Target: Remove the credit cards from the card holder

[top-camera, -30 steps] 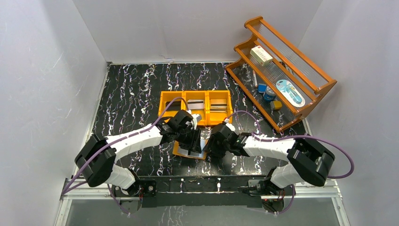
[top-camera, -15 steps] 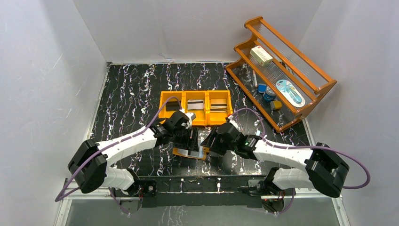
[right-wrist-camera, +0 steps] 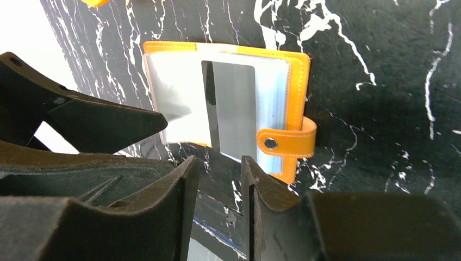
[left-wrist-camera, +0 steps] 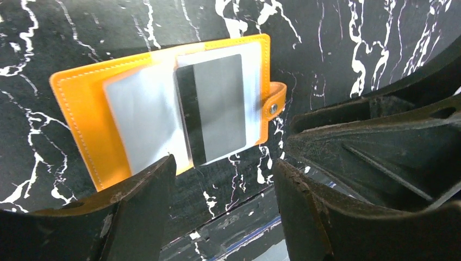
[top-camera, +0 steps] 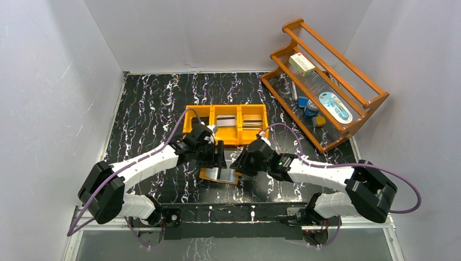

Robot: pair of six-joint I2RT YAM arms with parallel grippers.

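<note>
- The credit card point(right-wrist-camera: 234, 103), silver-grey with a black stripe down one side, lies on the open card holder point(right-wrist-camera: 296, 81). It sits just ahead of the right gripper point(right-wrist-camera: 220, 198), and its near edge lines up with the gap between the fingertips.
- The card looks partly out of its clear sleeve point(left-wrist-camera: 144, 117). Its near edge seems to poke a little past the holder's near border.
- The right gripper's jaws stand narrow, with a slim gap and nothing in it. The card edge is just beyond the tips, and I cannot see any contact.
- The left gripper point(left-wrist-camera: 223, 185) is spread wide and empty. The holder is ahead of it, with the card roughly between the lines of its two fingers.
- Handling, as a judgement:
  - The card is light, thin and stiff, with a glossy face, so it is likely slippery. It will bend slightly but not fold.
  - It lies flat, so only the exposed near edge offers a pinch, and that needs a shallow, near-level approach.
- The holder is light and floppy and its plastic sleeves cling, so it will probably drag along the marble-pattern table point(left-wrist-camera: 326, 32) when the card is pulled.
- The best place to pin the holder is the bare orange leaf beside the left fingers, clear of the strap tab point(right-wrist-camera: 285, 141).
</note>
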